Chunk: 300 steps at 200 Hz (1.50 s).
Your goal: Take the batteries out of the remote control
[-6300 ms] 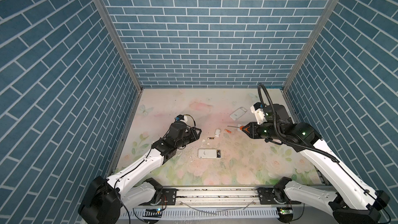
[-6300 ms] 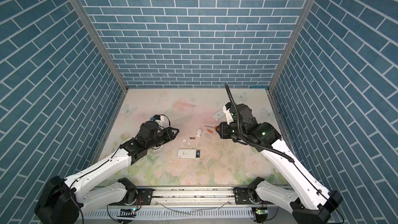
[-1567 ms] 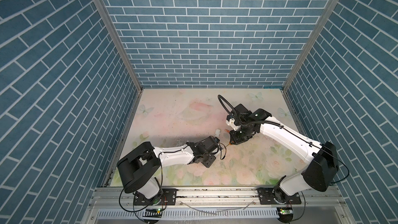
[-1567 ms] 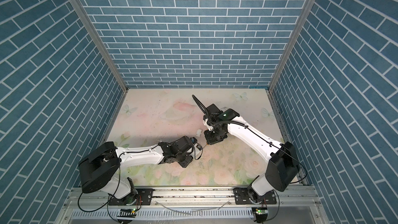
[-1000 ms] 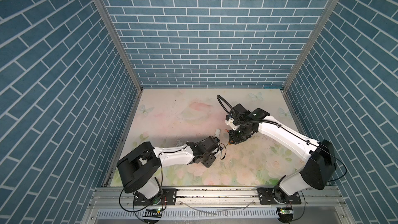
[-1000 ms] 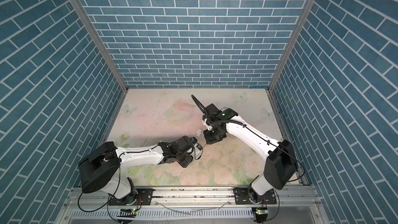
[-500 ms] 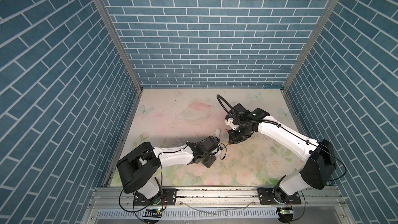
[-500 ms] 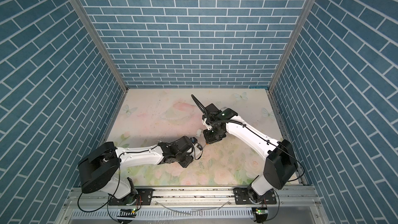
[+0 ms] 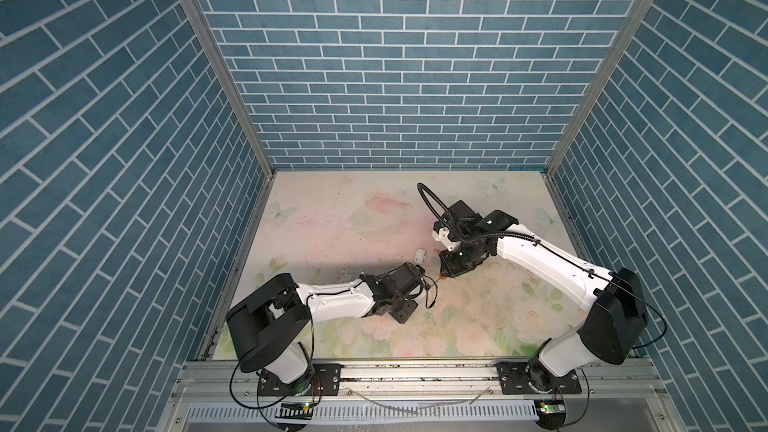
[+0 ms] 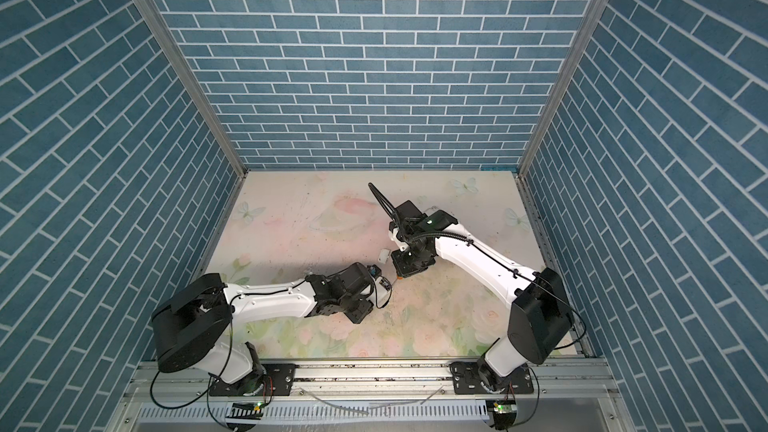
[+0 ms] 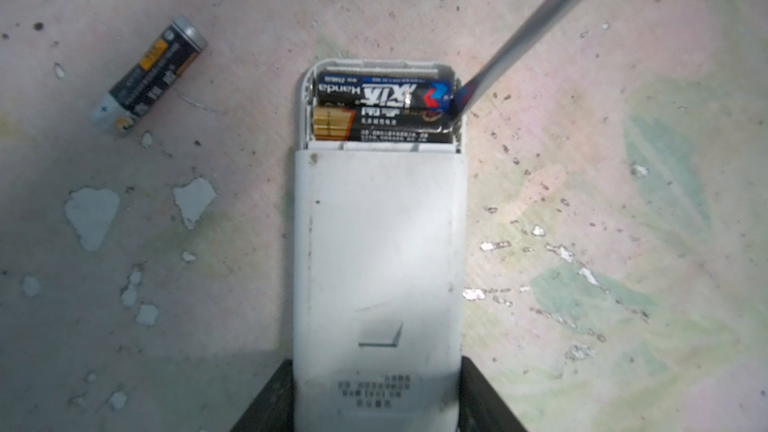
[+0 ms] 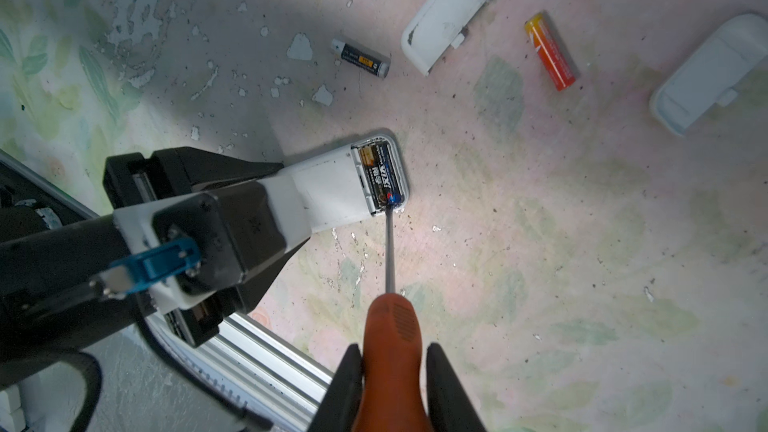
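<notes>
Left end effector [image 11: 376, 361] is clamped on 1 end of the white rectangular plastic remote control [image 11: 376, 243]. The remote lies flat, back up and cover off, on the floral-print tabletop [image 12: 582, 243]. Right end effector [image 12: 392, 351] is clamped on the handle of the orange-handled steel screwdriver [image 12: 390, 326].

Key relation: 2 cells sit side by side in the open bay at the remote's other end, long axes across the remote's width. The blue-and-black cylinder battery [image 11: 382, 93] is outermost, with the black-and-gold cylinder battery [image 11: 374, 124] just inside it. The screwdriver tip looks to touch the end of the blue-and-black one at the bay's corner. The shaft runs straight out ahead of my right end effector and meets the cell obliquely. My right arm is the one at the cell; my left only steadies the body, back from the bay.

2 are already out: a black cylinder battery with an orange band [image 12: 360, 58] and an orange-and-yellow cylinder battery [image 12: 550, 51]. Both lie on the tabletop beyond the bay, beside a small white plastic cover [image 12: 444, 18]. A 2nd white cover [image 12: 706, 72] lies further off.

My call for the next move: lever that end up and out. The tip could slip off the rounded end. The surface is flat and worn, with flaking print, so a freed cell may roll. The tabletop is bare on the tool side.
</notes>
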Motion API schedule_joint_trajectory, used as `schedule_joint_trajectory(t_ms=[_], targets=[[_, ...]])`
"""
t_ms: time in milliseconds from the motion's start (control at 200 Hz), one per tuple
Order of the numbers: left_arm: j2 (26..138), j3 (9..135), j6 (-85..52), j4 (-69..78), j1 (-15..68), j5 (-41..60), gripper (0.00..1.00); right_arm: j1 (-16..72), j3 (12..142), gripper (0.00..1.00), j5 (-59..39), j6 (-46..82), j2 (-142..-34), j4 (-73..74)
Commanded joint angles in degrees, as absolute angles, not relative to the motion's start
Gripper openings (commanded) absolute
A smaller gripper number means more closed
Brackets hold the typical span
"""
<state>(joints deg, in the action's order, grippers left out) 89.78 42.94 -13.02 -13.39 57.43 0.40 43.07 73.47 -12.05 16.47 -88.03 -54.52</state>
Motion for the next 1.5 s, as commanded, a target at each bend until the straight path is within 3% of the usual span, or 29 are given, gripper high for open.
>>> schedule_joint_trajectory(t_ms=[0, 295, 1495], targets=[[93.3, 42.0, -12.8, -17.1, 58.4, 3.4, 0.49, 43.2, 69.5, 0.0, -12.3, 15.6, -86.0, -49.0], [95.0, 42.8, -12.0, -17.8, 59.6, 1.7, 0.47, 43.2, 62.7, 0.0, -14.1, 16.9, -81.4, -40.1], [96.9, 44.3, -11.6, -18.7, 61.6, 1.0, 0.44, 43.2, 66.8, 0.0, -16.6, 17.2, -78.1, -36.9]])
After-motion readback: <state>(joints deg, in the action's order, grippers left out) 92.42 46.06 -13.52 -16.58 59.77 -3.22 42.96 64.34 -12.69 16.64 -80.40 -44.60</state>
